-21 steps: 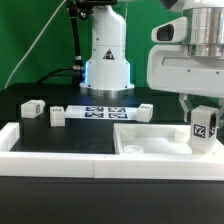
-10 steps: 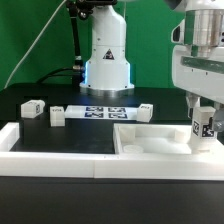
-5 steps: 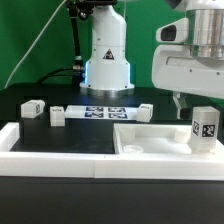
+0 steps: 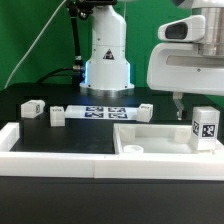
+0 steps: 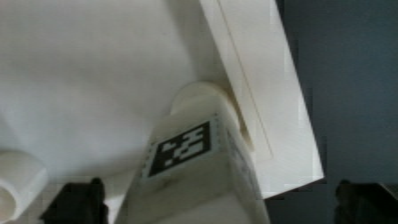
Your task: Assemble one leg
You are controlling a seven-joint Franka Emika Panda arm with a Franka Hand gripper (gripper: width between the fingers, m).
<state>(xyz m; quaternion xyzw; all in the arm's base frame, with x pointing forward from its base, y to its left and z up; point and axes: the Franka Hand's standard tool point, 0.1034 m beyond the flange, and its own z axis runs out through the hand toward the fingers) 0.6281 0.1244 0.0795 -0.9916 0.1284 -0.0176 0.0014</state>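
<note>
The leg (image 4: 205,127), a short white block with a square tag on its face, stands upright on the right corner of the large white panel (image 4: 150,142). My gripper (image 4: 192,104) hangs just above it, open, with nothing held. In the wrist view the leg (image 5: 192,160) stands between my two dark fingers (image 5: 80,202), which are spread wide and clear of it; the gripper (image 5: 222,205) is centred over it. The panel's raised edge (image 5: 258,70) runs beside the leg.
Three more legs lie on the black table: two at the exterior view's left (image 4: 31,108) (image 4: 57,116) and one near the middle (image 4: 145,111). The marker board (image 4: 100,111) lies between them. A white rail (image 4: 60,152) runs along the front. The robot base (image 4: 106,55) stands behind.
A second ago my gripper was low and closed on the leg at the panel's corner. It has since opened, leaving the leg standing on the panel.
</note>
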